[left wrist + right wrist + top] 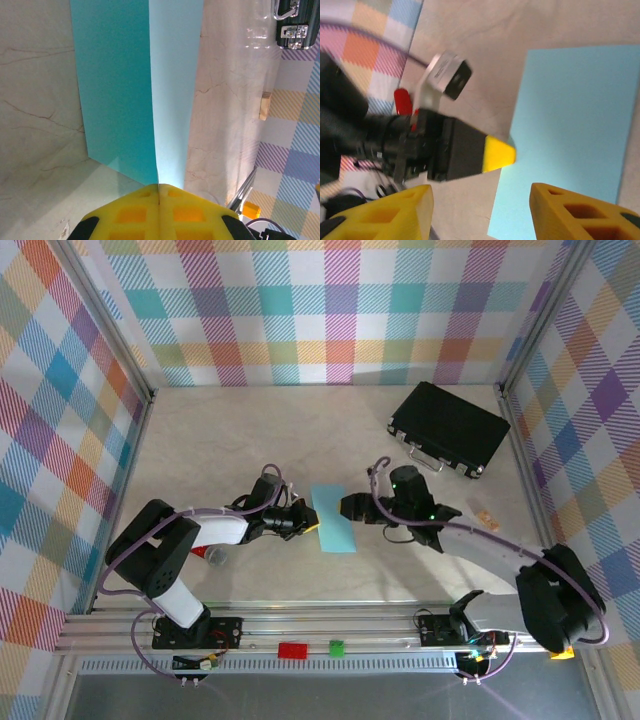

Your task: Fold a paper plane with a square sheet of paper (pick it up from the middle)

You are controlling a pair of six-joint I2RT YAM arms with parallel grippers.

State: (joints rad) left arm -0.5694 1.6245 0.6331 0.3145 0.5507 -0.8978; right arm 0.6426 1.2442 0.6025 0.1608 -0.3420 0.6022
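Observation:
The light-blue sheet of paper (335, 520) lies folded into a narrow rectangle at the middle of the table. My left gripper (312, 526) is shut on its left edge. In the left wrist view the yellow fingertips (159, 189) meet on the crease, with a darker flap (115, 90) on the left and a paler flap (175, 75) on the right. My right gripper (346, 506) hovers just right of the paper, open. In the right wrist view its fingers (395, 212) stand wide apart over the paper (570, 125), touching nothing. No paper plane shape shows.
A black rectangular case (449, 428) lies at the back right, its latches (292, 22) in the left wrist view. A small tan piece (484, 516) lies just behind the right arm. Red (293, 649) and green (336, 647) blocks sit on the front rail. Plaid walls enclose the table.

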